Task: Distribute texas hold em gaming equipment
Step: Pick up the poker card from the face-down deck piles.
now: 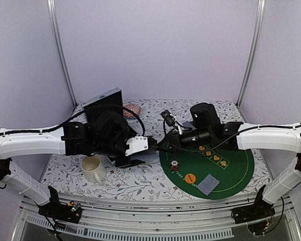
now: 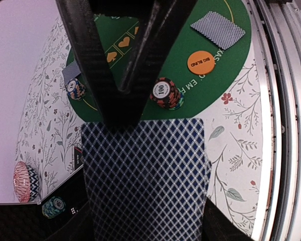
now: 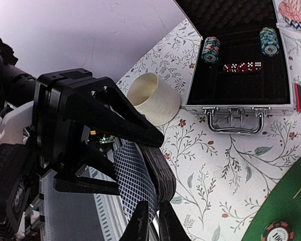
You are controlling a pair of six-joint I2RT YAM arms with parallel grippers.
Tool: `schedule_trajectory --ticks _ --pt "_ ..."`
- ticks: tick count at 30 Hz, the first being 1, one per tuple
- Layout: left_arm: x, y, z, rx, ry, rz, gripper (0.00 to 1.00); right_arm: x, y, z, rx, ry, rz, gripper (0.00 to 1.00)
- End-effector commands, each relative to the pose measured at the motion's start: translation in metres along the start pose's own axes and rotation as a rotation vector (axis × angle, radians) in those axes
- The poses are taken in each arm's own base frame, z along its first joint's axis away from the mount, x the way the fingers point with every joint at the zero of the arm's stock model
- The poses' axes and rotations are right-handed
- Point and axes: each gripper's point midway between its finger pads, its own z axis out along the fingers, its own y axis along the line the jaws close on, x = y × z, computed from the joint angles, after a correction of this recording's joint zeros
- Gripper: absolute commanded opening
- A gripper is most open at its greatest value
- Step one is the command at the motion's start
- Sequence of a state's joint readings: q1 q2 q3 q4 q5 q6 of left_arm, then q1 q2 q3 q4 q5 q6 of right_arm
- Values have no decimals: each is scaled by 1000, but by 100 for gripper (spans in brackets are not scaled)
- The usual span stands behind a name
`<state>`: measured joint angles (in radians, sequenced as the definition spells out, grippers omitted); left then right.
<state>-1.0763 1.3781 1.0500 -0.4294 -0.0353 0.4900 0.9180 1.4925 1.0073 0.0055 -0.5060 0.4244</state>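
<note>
Right jaws: slightly open at the mat-side edge of the deck [image 2: 145,186]. Whether they hold any card cannot be told.

Left jaws: partly closed, clamping the same deck above the desk [image 2: 236,150], just beside the green mat [image 1: 236,168].

On the mat: chip stack [image 2: 165,94], orange disc [image 2: 200,62], dealt cards [image 2: 218,29].

Step judged in hand: drawing a card for dealing.

Next move calls for a clean pull off the deck with the left grip firm, then placement at an unfilled spot on the mat.
</note>
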Motion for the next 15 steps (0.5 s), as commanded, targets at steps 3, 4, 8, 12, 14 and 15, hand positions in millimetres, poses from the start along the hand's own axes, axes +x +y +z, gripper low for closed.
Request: schedule_trajectory --ticks 3,4,8,12,14,15 --pt "-12 2 -9 -21 -54 15 60 -10 7 1 -14 -16 -11 26" --pt "-12 3 -9 -22 -54 15 60 -9 6 2 -14 -16 -8 30" --pt "-13 2 -10 -18 -58 16 60 -9 8 10 -55 -12 6 38" --pt "-13 2 -11 -19 -61 16 60 -6 4 16 -55 3 15 28" --pt "-12 1 -10 -15 -57 17 60 -7 7 16 -66 2 12 18" --pt "-13 1 -10 -16 -58 17 60 -7 7 15 -66 2 12 13"
